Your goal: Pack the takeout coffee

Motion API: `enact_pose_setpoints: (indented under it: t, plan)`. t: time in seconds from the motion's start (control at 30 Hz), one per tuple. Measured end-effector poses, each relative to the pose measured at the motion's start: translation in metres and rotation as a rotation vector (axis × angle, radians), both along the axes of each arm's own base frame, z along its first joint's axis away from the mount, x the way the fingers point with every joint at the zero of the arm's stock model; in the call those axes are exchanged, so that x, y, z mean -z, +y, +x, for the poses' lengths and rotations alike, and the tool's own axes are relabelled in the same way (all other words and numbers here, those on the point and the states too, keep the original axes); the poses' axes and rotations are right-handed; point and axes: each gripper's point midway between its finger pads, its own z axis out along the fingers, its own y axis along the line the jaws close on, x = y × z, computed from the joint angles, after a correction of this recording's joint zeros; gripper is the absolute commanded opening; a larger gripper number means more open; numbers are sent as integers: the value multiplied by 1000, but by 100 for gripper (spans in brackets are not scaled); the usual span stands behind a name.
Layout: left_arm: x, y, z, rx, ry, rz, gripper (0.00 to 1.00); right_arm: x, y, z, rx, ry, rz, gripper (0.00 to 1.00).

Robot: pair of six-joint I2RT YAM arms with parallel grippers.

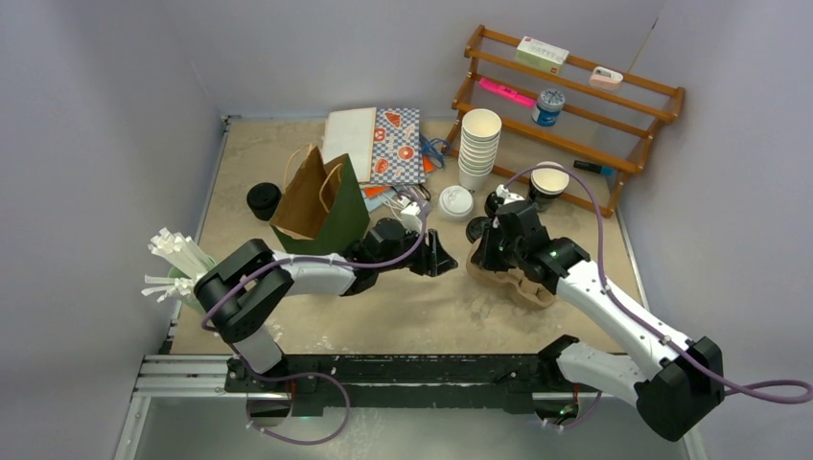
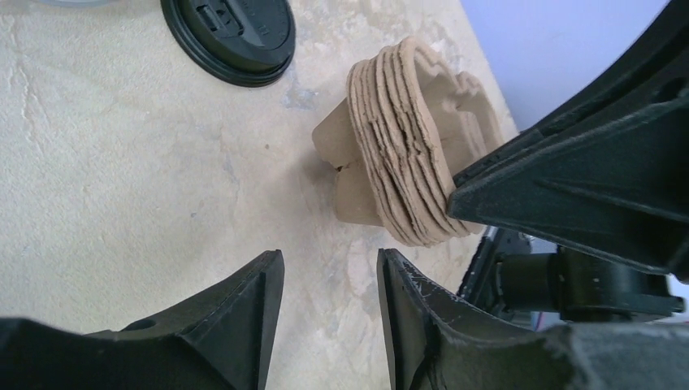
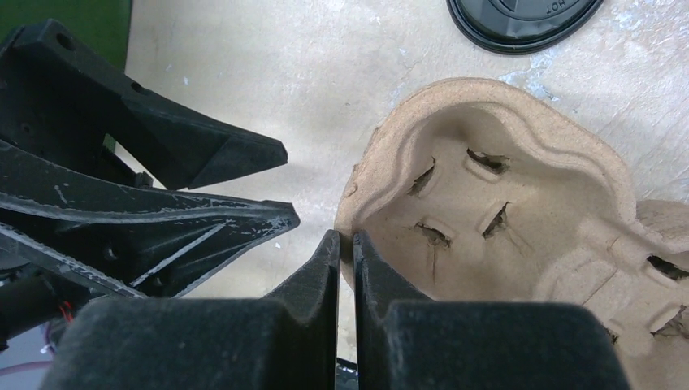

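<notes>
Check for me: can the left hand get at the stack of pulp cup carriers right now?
Probably yes. The left hand is open and faces the carrier stack across bare table, but the shut right hand sits at the stack's rim and may crowd it.

The right gripper (image 3: 340, 244), jaws almost together, sits at the rim of the pulp carrier (image 3: 520, 203); left gripper (image 3: 290, 187) alongside, black lid (image 3: 520, 16) beyond.

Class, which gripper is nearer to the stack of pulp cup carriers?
Right. The right gripper, shut, sits at the rim of the carrier stack. The left gripper, open, points at the stack from the side, with a gap in between.
</notes>
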Motion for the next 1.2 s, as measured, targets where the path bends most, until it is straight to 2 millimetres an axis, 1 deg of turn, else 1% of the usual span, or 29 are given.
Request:
enact_pose_setpoints:
  t: [0.17, 0.27, 0.37, 0.5, 0.6, 0.73, 0.97, 1.2]
  plan:
    - [-16, -1, -7, 1, 5, -111, 56, -8, 1, -2, 5, -18, 28, 0]
    - [-24, -3, -12, 14, 8, -168, 57, -11, 2, -2, 7, -22, 41, 0]
    - [-35, -6, -14, 30, 5, -217, 57, -12, 2, -3, 8, -21, 44, 0]
    - [-45, -9, -14, 36, -2, -257, 49, -11, 2, -3, 8, -20, 45, 1]
    - [-46, -10, -14, 35, -1, -266, 49, -12, 2, -3, 8, -21, 45, 1]
    - [-43, -10, -12, 29, 18, -270, 48, -11, 2, -3, 8, -19, 44, 1]
    - [-41, -12, -4, 15, 43, -276, 48, -12, 2, -3, 6, -20, 42, 0]
    - [-37, -19, 5, 16, 73, -284, 48, -12, 1, -4, 2, -21, 39, 0]
